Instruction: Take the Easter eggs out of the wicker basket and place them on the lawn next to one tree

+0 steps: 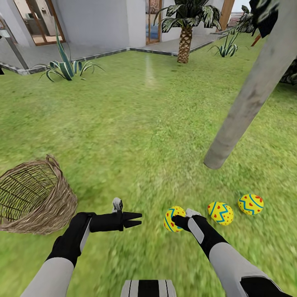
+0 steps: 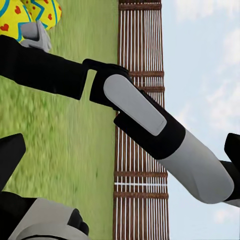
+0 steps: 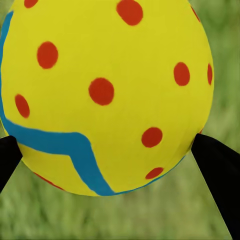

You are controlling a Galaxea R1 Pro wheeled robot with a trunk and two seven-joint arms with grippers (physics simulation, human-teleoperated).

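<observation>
My right gripper (image 1: 178, 218) is shut on one Easter egg (image 1: 169, 223), low over the lawn (image 1: 136, 123). In the right wrist view that yellow egg (image 3: 105, 90) sits between the black fingertips (image 3: 220, 175). Two more Easter eggs (image 1: 220, 213) (image 1: 251, 204) lie on the grass close to the base of the pale grey tree trunk (image 1: 243, 111). The wicker basket (image 1: 35, 202) stands upright at the left, and no egg shows in its visible interior. Between the basket and the held egg, my left gripper (image 1: 138, 219) hangs open with nothing in it.
A small palm (image 1: 185, 39) and a spiky striped plant (image 1: 66, 68) stand far back near the paved patio and house wall. A brown slatted fence (image 2: 140, 150) shows in the left wrist view behind my right forearm (image 2: 145, 120). Open grass stretches ahead.
</observation>
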